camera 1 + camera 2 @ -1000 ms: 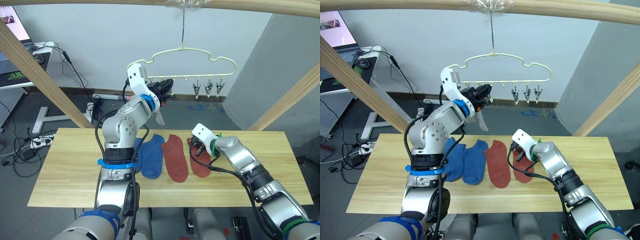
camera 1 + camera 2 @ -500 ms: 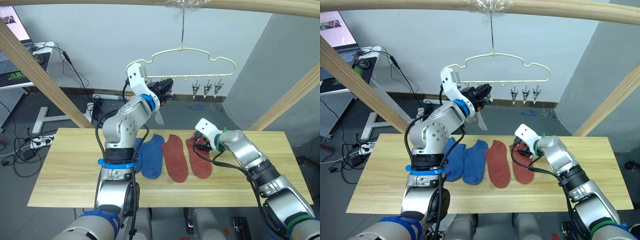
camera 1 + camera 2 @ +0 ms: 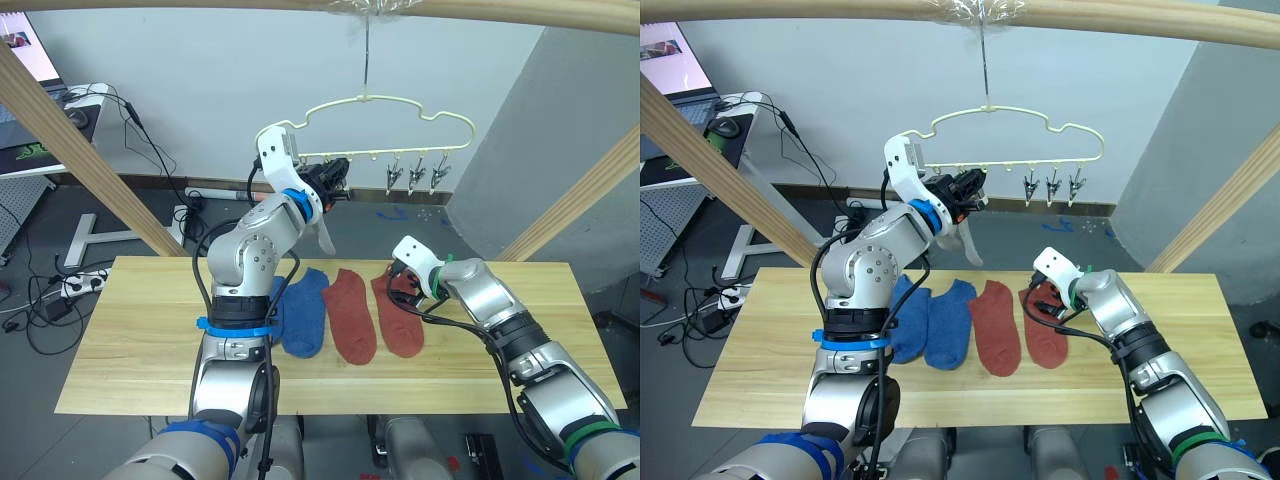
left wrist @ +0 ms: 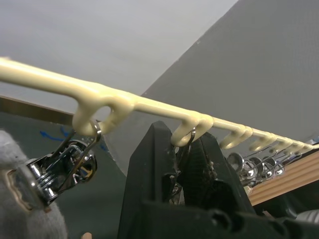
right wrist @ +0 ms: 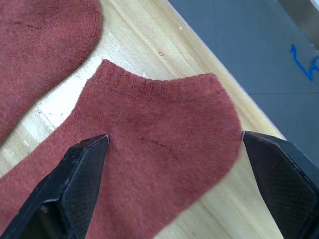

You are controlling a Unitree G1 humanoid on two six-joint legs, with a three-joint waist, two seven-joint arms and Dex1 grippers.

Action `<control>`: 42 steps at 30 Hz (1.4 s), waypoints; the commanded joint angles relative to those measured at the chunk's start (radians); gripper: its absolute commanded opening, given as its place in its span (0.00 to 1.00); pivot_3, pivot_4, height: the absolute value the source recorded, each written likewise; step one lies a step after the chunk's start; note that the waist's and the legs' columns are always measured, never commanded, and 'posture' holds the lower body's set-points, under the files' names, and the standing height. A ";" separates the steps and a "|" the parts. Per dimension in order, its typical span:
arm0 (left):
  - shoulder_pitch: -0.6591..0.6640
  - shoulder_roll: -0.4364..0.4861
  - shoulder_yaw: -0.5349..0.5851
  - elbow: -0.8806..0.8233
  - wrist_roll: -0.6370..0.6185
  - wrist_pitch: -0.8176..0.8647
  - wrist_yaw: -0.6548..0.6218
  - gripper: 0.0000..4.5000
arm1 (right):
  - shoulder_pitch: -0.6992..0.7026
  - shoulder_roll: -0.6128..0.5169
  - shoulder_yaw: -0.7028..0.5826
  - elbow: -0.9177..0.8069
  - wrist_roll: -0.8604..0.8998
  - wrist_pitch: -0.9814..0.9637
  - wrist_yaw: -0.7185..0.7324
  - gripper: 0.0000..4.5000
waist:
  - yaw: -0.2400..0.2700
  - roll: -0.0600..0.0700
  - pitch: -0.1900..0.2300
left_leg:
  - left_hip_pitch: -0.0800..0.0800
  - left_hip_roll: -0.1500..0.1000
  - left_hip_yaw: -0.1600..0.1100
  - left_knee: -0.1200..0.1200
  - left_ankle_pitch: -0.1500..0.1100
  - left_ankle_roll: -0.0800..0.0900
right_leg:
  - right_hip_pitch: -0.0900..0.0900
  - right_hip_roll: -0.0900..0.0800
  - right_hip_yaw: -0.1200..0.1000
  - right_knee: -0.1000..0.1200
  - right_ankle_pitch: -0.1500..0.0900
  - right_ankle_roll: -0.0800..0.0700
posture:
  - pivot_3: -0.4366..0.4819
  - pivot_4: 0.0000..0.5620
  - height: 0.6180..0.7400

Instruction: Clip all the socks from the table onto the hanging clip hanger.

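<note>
Up on the left, the left tool point(image 4: 182, 172) is closed on a small metal clip point(image 4: 180, 149) of the thin pale-yellow wire clip hanger point(image 3: 385, 100), beside a light grey sock point(image 3: 966, 237) already hanging from the neighbouring clip. Below on the long light-wood surface point(image 3: 130, 340) lie two royal blue socks point(image 3: 303, 312), then two rust-red knit socks; the right tool point(image 5: 174, 164) hovers with its black fingers spread wide over the rightmost rust-red sock point(image 5: 159, 149), at its cuff end. The step in hand looks like picking up this sock; next the fingers should drop and pinch the cuff, then lift it toward the held clip. Compared with a second ago, the right arm has shifted slightly toward the sock's far end, and the hanger has swung a little right.
</note>
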 commanded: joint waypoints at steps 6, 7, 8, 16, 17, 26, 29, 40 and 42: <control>-0.012 0.000 -0.004 -0.048 -0.006 -0.006 0.009 0.05 | -0.005 0.025 -0.011 0.110 -0.009 -0.088 0.013 0.99 | 0.000 0.000 0.000 | 0.000 0.000 0.000 0.001 0.000 0.000 | 0.000 0.000 0.000 0.002 0.000 0.000 | 0.50 0.42 1.00; -0.013 0.001 -0.003 -0.049 -0.006 -0.005 0.010 0.05 | 0.001 0.027 -0.010 0.108 -0.007 -0.087 0.018 0.99 | 0.000 0.000 0.000 | 0.001 0.000 0.000 0.001 0.000 0.000 | 0.000 0.000 0.000 0.003 0.000 0.000 | 0.50 0.42 1.00; -0.012 0.003 -0.002 -0.050 -0.006 -0.004 0.011 0.05 | 0.008 0.028 -0.009 0.103 -0.007 -0.087 0.019 0.96 | 0.000 0.000 0.000 | 0.001 0.000 0.000 0.001 0.000 0.000 | 0.000 0.000 0.000 0.003 0.000 0.000 | 0.50 0.42 1.00; -0.009 0.004 0.002 -0.059 -0.013 0.003 0.022 0.05 | 0.032 0.027 -0.015 0.066 -0.015 -0.075 0.025 0.40 | 0.001 0.000 0.000 | 0.002 0.000 0.000 0.003 0.000 0.001 | 0.000 0.000 0.000 0.007 0.000 0.000 | 0.52 0.43 1.00; -0.009 0.004 0.002 -0.059 -0.014 0.003 0.022 0.05 | 0.033 0.027 -0.016 0.064 -0.015 -0.074 0.024 0.32 | 0.001 0.000 0.000 | 0.002 0.000 0.000 0.003 0.000 0.001 | 0.000 0.000 0.000 0.007 0.000 0.000 | 0.52 0.43 1.00; -0.012 0.006 0.014 -0.057 -0.030 0.018 0.018 0.05 | 0.054 0.020 -0.022 0.020 -0.012 -0.047 0.024 0.00 | 0.001 0.000 0.000 | 0.002 0.000 -0.001 0.003 0.000 0.001 | 0.000 0.000 0.000 0.009 0.000 0.000 | 0.51 0.44 1.00; -0.019 -0.002 0.055 -0.053 -0.075 0.047 0.026 0.05 | 0.078 0.000 -0.034 -0.102 0.006 0.011 0.045 0.00 | 0.001 0.000 0.000 | 0.002 0.000 -0.001 0.003 0.000 0.001 | 0.000 0.000 0.000 0.009 0.000 0.000 | 0.51 0.44 1.00; -0.054 0.011 0.232 -0.009 -0.296 0.255 0.085 0.05 | 0.100 -0.086 -0.105 -0.756 0.129 0.361 0.100 0.00 | -0.003 0.000 0.000 | 0.000 0.000 -0.001 0.003 0.000 0.001 | -0.004 0.001 0.000 0.012 0.000 0.000 | 0.47 0.42 1.00; -0.064 0.011 0.260 0.008 -0.327 0.282 0.104 0.05 | 0.080 -0.079 -0.111 -0.794 0.149 0.395 0.089 0.00 | -0.003 0.000 0.000 | 0.000 0.000 -0.001 0.003 0.000 0.001 | -0.005 0.001 0.001 0.012 0.000 0.000 | 0.47 0.42 1.00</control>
